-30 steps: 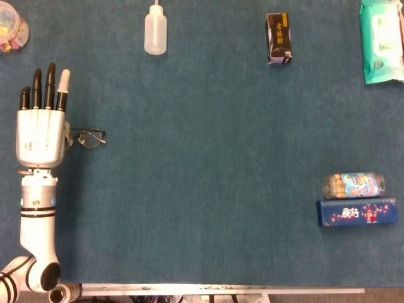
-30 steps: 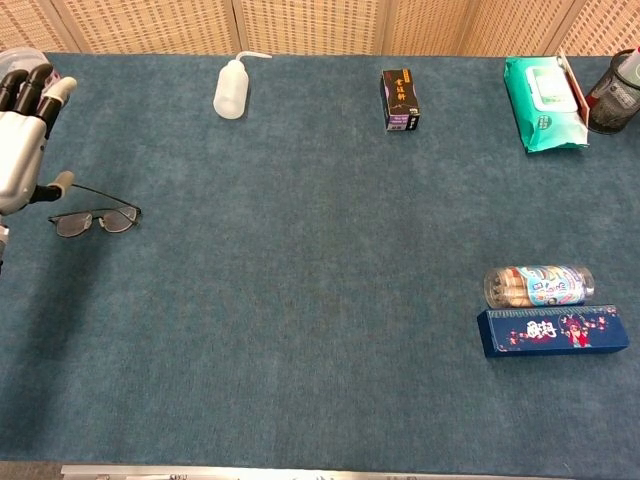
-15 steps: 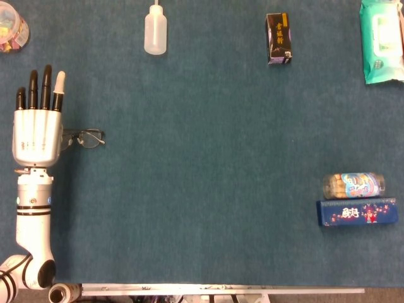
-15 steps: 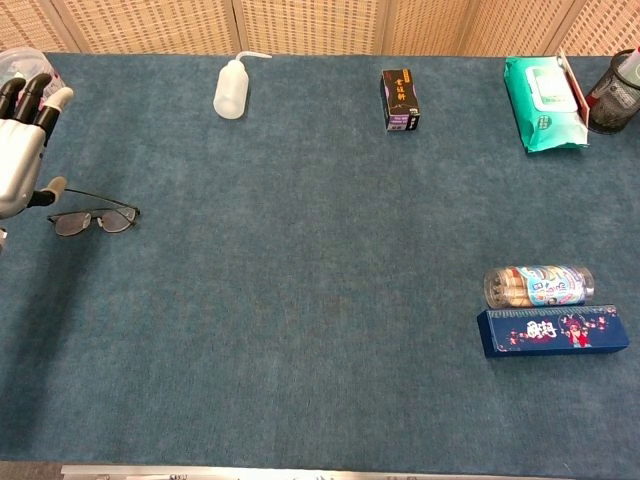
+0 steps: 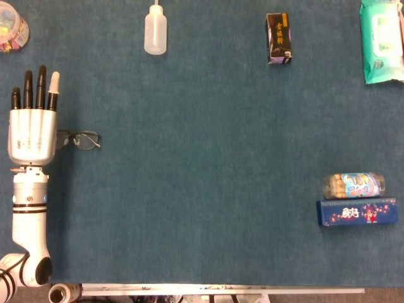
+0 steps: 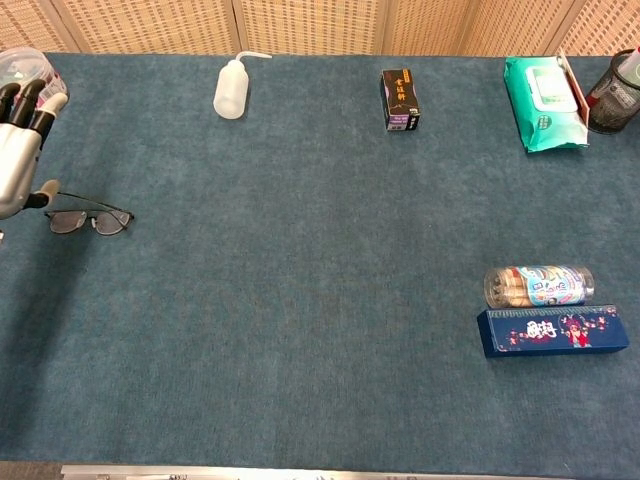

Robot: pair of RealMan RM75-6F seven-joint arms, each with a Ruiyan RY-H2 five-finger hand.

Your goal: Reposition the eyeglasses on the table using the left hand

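At the left edge, the left hand point(image 5: 31, 126) — fingers straight, thumb apparently touching the eyeglasses point(image 5: 81, 139) — had dragged them slightly left; repositioning seemed underway.

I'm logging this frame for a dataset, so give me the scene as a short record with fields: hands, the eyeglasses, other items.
left hand: at the table's far left, fingers straight and extended, palm down
left hand contact: thumb beside the eyeglasses' temple; whether it touches cannot be told
right hand: not in view
eyeglasses: lying on the blue table, just right of the left hand
far edge: squeeze bottle, black box, wipes pack
right side: snack tube behind blue box
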